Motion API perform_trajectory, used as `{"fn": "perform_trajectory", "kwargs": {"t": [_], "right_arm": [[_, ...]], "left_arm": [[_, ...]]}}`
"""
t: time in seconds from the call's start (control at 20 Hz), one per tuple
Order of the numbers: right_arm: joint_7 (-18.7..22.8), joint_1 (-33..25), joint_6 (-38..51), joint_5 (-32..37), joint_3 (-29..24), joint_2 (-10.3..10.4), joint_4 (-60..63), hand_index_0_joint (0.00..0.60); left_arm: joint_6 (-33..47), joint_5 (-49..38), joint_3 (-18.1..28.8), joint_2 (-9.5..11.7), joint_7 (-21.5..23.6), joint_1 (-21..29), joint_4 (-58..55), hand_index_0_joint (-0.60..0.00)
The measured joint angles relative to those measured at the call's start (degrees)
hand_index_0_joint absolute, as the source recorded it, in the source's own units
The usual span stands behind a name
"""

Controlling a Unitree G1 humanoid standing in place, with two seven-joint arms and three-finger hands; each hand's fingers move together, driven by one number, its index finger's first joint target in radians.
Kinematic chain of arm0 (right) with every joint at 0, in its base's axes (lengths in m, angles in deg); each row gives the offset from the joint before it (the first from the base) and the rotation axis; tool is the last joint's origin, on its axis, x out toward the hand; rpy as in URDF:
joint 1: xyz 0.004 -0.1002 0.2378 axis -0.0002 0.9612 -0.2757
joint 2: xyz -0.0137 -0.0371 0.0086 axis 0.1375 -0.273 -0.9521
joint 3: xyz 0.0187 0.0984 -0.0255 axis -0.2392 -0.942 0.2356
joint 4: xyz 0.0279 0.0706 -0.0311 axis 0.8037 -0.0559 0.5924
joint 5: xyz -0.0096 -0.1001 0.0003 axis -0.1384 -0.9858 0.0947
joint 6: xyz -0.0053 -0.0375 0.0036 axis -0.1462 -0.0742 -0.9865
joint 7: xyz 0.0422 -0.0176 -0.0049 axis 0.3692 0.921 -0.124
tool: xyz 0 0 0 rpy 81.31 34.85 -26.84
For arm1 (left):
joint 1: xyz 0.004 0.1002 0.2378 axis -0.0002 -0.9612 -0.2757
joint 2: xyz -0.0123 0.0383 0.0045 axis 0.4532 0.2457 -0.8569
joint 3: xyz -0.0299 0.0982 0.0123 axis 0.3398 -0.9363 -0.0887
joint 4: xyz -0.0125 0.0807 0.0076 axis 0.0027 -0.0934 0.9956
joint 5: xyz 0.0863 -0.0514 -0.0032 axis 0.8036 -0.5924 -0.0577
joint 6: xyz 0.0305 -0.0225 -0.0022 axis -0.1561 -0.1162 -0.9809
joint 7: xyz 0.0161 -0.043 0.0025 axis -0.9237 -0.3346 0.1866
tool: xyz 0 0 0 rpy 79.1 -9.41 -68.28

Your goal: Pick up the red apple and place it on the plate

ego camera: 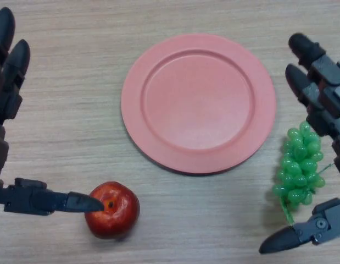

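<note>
Resting on the wood-grain table [65, 126] at near left, the glossy red apple [112, 210] has not been lifted yet and the round pink plate [198, 103] holds nothing.

Nothing of the task looks done: gripping, lifting, carrying and setting down all remain. The plate lies beyond the apple and to its right, a little apart from it. The robot's left hand [10, 88] is spread open around nothing, its thumb tip reaching in from the left over the apple's top by the stem dimple, its straight fingers far off at the left edge. The right hand [323, 93] hangs open at the right edge, beside a bunch of green plastic grapes [299, 165], holding nothing.
</note>
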Motion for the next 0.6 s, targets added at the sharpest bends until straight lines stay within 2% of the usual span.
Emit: {"fn": "perform_trajectory", "kwargs": {"t": [0.2,0.35,0.45,0.5,0.6], "right_arm": [[1.0,-2.1,-0.1,0.0,-0.3,0.8,0.0,0.000],[0.6,-2.9,-0.2,0.0,-1.5,2.4,0.0,0.000],[-1.3,-3.5,-0.2,-1.1,-1.5,3.7,0.0,0.000],[-3.3,-3.7,-0.2,-3.8,-1.5,4.7,0.0,0.000],[-3.8,-4.2,-0.3,-3.8,-2.8,5.4,0.0,0.000]], "left_arm": [[0.5,0.3,0.0,0.0,-0.2,0.2,1.6,0.000],[2.0,0.3,0.1,0.0,-1.3,0.2,4.2,0.000],[2.0,0.3,0.2,0.0,-1.3,0.7,4.2,0.000],[2.0,0.3,0.2,0.0,-1.3,1.0,4.2,0.000],[2.0,0.3,0.2,0.0,-1.3,1.0,4.0,0.000]]}}
